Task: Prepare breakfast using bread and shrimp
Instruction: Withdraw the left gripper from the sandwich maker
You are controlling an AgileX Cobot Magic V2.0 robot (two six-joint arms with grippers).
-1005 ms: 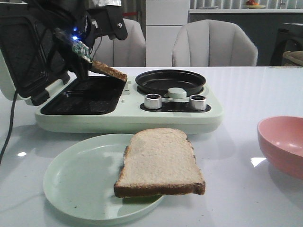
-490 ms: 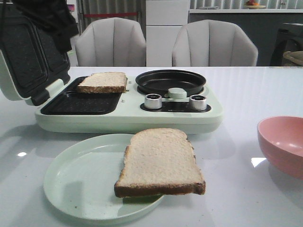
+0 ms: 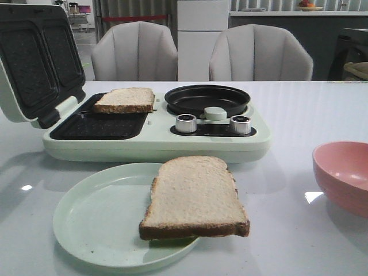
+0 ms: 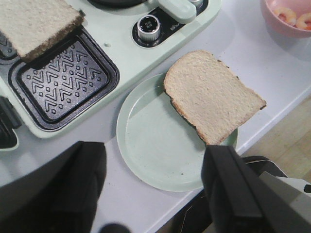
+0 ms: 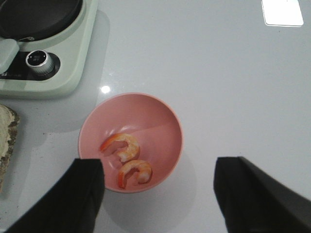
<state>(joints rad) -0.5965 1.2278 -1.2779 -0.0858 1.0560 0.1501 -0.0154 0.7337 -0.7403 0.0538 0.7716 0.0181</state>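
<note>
On the sandwich maker's (image 3: pixel 155 141) dark grill plate one bread slice (image 3: pixel 125 99) lies at the back corner, partly over the rim; the second slice (image 3: pixel 194 196) sits on the pale green plate (image 3: pixel 92 221), overhanging its edge. Two shrimp (image 5: pixel 127 160) curl in the pink bowl (image 5: pixel 160 121) on the counter (image 3: pixel 299 109). Both hands are released and empty: left hand (image 4: pixel 153 187) above the plate, right hand (image 5: pixel 158 194) over the bowl. Probably shrimp come next; pinch one gently and lay it centred on the grill slice
</note>
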